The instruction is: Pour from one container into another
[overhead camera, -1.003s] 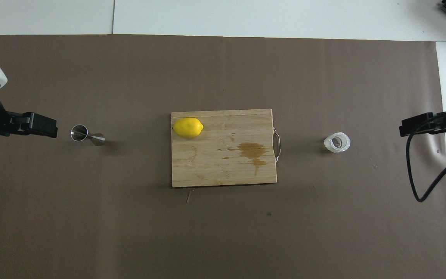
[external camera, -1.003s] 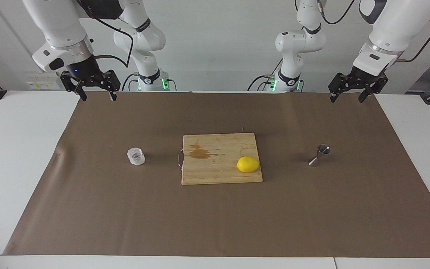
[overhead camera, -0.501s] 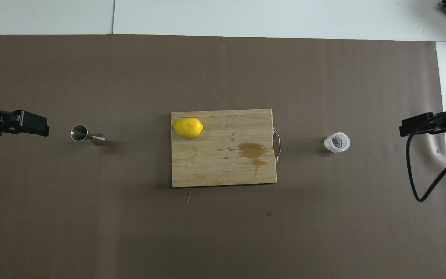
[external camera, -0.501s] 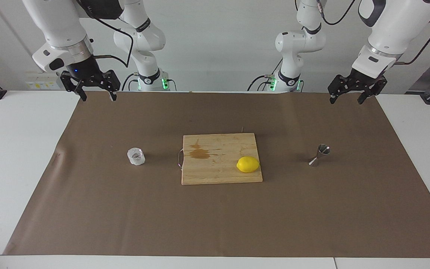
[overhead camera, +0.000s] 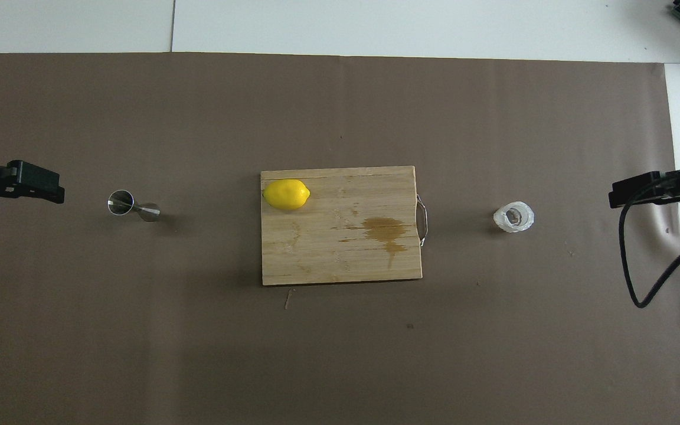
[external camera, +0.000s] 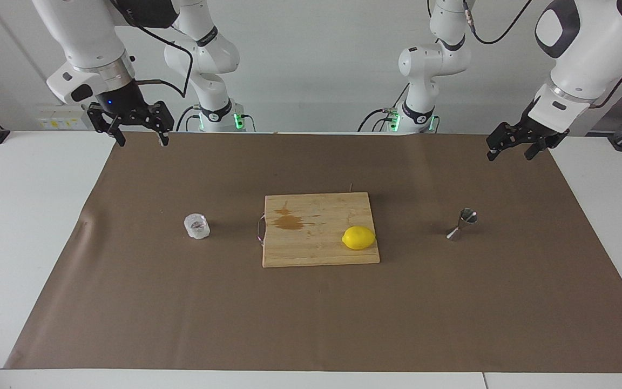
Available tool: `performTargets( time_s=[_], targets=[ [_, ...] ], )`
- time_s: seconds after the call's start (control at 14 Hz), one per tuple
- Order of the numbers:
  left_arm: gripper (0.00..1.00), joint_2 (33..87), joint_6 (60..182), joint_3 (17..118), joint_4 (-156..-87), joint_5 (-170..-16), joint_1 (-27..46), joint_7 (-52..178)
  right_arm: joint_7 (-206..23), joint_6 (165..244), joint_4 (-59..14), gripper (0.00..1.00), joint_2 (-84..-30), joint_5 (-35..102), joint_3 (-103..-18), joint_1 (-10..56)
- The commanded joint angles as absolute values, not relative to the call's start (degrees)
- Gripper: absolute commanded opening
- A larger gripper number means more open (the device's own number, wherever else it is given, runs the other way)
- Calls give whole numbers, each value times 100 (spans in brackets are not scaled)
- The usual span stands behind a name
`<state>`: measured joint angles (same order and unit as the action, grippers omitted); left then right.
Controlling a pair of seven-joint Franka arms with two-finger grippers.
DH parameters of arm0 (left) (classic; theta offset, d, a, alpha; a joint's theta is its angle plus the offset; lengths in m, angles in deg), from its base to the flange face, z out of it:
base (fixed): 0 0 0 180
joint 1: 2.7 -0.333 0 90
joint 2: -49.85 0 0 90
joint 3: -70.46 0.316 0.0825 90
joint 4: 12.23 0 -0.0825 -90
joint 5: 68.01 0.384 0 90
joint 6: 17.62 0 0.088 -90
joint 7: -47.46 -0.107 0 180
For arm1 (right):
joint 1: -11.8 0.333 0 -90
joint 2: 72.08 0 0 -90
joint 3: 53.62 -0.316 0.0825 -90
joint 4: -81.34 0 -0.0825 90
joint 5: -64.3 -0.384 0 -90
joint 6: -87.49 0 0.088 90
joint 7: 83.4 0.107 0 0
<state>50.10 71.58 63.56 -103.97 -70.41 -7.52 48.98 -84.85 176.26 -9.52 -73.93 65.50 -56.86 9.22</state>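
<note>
The small clear textured glass cup stands upright on the brown mat toward the right arm's end; it also shows in the overhead view. The steel hourglass jigger stands upright on the mat toward the left arm's end and shows in the overhead view too. My left gripper is open and empty, raised over the mat's edge at the left arm's end. My right gripper is open and empty, raised over the mat's edge at the right arm's end, and waits.
A wooden cutting board with a metal handle lies in the middle of the mat, between cup and jigger. A yellow lemon rests on it toward the jigger. A brown wet stain marks the board toward the cup.
My left gripper has moved outward, away from the jigger toward the table's end, and a little lower. The right gripper, cup, jigger and lemon have not moved.
</note>
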Motion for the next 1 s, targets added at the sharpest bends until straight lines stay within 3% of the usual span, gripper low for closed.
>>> performTargets(
  time_s=[0.0, 0.43, 0.93],
  targets=[
    [100, 4809, 7167, 6369, -10582, -7073, -754, 5009, -8613, 17599, -1016, 100, -7490, 6518, -5714, 854],
    [100, 4659, 7458, 6369, -11101, -7319, -815, 6274, -8621, 17599, -1015, 100, -7490, 6518, -5714, 854],
    [100, 4783, 8255, 6378, -12119, -8635, -1518, 8574, -8613, 17599, -1024, 100, -7490, 6518, -5714, 846]
  ],
)
